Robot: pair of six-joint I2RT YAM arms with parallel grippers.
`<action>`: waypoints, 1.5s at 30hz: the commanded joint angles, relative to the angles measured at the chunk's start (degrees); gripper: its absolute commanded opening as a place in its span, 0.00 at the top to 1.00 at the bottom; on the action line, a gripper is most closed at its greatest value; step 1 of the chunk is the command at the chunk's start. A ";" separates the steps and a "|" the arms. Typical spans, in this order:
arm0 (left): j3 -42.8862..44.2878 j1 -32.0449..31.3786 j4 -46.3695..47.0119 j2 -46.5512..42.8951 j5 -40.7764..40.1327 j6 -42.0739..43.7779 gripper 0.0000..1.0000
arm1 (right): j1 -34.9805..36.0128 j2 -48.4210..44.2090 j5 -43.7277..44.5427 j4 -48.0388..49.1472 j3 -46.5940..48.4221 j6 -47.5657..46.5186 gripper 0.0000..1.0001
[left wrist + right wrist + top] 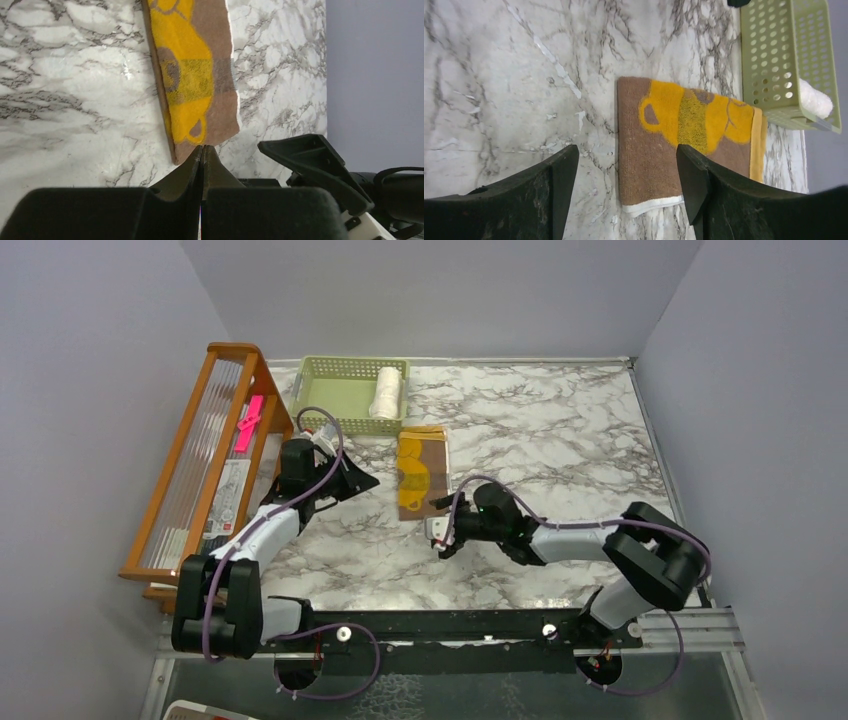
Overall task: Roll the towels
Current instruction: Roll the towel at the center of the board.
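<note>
The mustard-yellow and brown towel (420, 472) lies flat and folded on the marble table, its white edge toward the right. The cream-white towel (386, 392) sits rolled up inside the green basket. My left gripper (366, 481) is shut with nothing in it, just left of the yellow towel; in the left wrist view its tips (203, 148) meet at the towel's (195, 75) near corner. My right gripper (437, 531) stands open at the towel's near end. In the right wrist view the towel (664, 145) lies between the spread fingers (626, 167), not gripped.
The pale green basket (335, 390) stands at the back, behind and to the left of the yellow towel; it also shows in the right wrist view (774, 55) with the white roll (816, 100). A wooden rack (190, 470) holding a pink item lines the table's left edge.
</note>
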 commanded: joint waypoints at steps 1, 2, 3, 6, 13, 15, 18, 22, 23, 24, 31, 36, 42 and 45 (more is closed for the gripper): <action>-1.51 1.53 -1.37 -1.27 2.35 1.32 0.98 | 2.07 7.04 9.82 -0.22 2.73 -8.46 0.30; -1.70 1.80 -1.46 -1.42 2.67 1.28 0.98 | 2.24 8.56 10.78 0.37 3.23 -8.39 0.33; -1.80 1.93 -1.52 -1.54 2.99 1.27 0.98 | 2.35 9.79 11.41 0.49 3.76 -8.45 0.35; -1.99 2.35 -1.75 -1.82 3.51 1.40 0.98 | 2.51 12.52 11.14 0.85 5.42 -8.42 0.41; -2.18 2.89 -1.79 -1.64 4.21 1.44 0.98 | 2.62 17.17 11.69 -0.60 9.24 -7.91 0.57; -2.24 2.90 -1.75 -1.49 4.47 1.38 0.98 | 2.62 17.93 11.90 -1.22 9.97 -7.72 0.60; -2.19 3.09 -1.55 -1.41 4.74 1.36 0.98 | 2.62 18.97 12.20 -2.09 10.74 -7.20 0.61; -2.16 3.18 -1.41 -1.05 5.30 1.27 0.98 | 2.63 19.88 12.88 -7.01 13.44 -3.49 0.79; -2.07 3.16 -1.41 -1.04 5.49 1.27 0.98 | 2.63 19.72 12.38 -8.96 14.12 -2.28 0.82; -2.16 3.24 -1.45 -1.10 5.65 1.27 0.98 | 2.63 19.16 11.71 -10.51 14.58 -1.25 0.83; -2.38 3.24 -1.84 -1.74 8.00 1.07 0.98 | 2.12 14.60 -3.41 -32.11 23.61 10.79 0.99; -3.50 3.16 0.76 -3.21 12.02 -0.66 0.98 | -0.67 15.32 -15.30 -42.22 30.29 22.34 0.99; -6.67 -2.49 9.45 -0.10 13.82 -5.88 0.98 | -2.52 16.11 -24.54 -43.38 31.00 26.22 0.99; -7.30 -7.79 12.56 2.70 11.85 -7.27 0.99 | -2.68 16.80 -24.94 -43.68 31.34 26.43 0.99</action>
